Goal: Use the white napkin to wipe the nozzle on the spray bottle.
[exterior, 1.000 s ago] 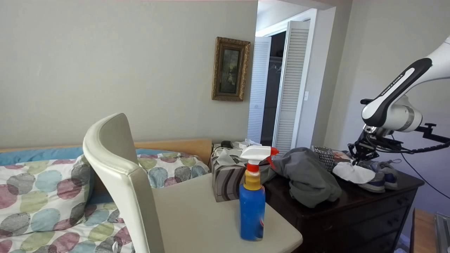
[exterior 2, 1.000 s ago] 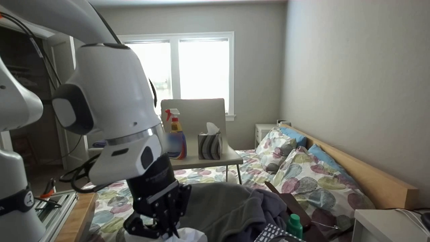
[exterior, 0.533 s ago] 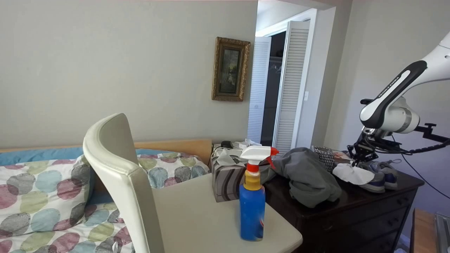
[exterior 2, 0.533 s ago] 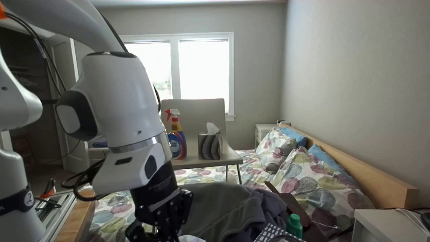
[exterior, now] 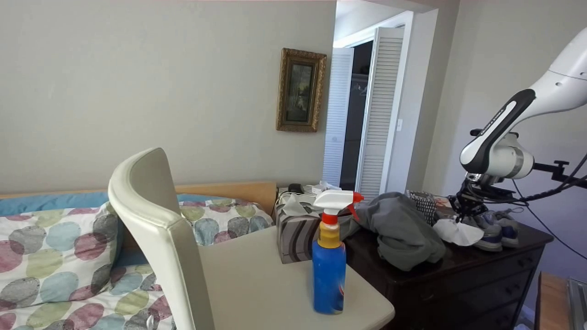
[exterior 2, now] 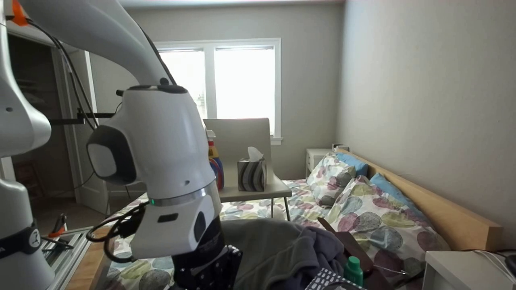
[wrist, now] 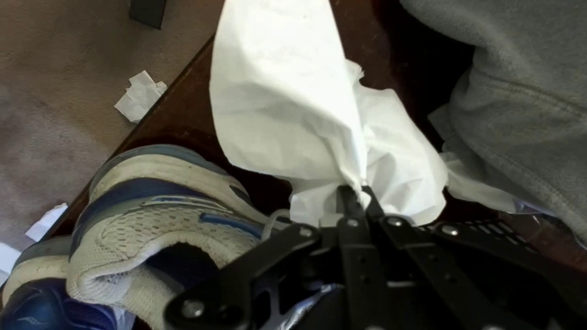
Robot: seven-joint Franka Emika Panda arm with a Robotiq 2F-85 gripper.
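The gripper (wrist: 360, 195) pinches the white napkin (wrist: 284, 105) near 2 shoes (wrist: 137, 222); in an exterior view, the spray bottle (exterior: 329, 275) has bare chair (exterior: 257, 284) left, an edge right.

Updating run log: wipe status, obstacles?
Black two-finger gripper shut on thin white napkin. Blue plastic spray bottle upright on cream chair. Grey cloth between napkin and bottle, possible obstacle.

In an exterior view, the spray bottle (exterior: 329, 279) stands on a chair (exterior: 257, 293), a tissue box (exterior: 296, 238) behind it to the left, with a bed (exterior: 133, 288) beyond the chair at left. On the dresser (exterior: 463, 293) at right, clothes (exterior: 399, 233) lie to the left and shoes (exterior: 491, 236) to the right, the napkin (exterior: 458, 233) in the jaws between them. In the wrist view, paper scraps (wrist: 137, 97) lie on the floor (wrist: 69, 123) left of the dresser.
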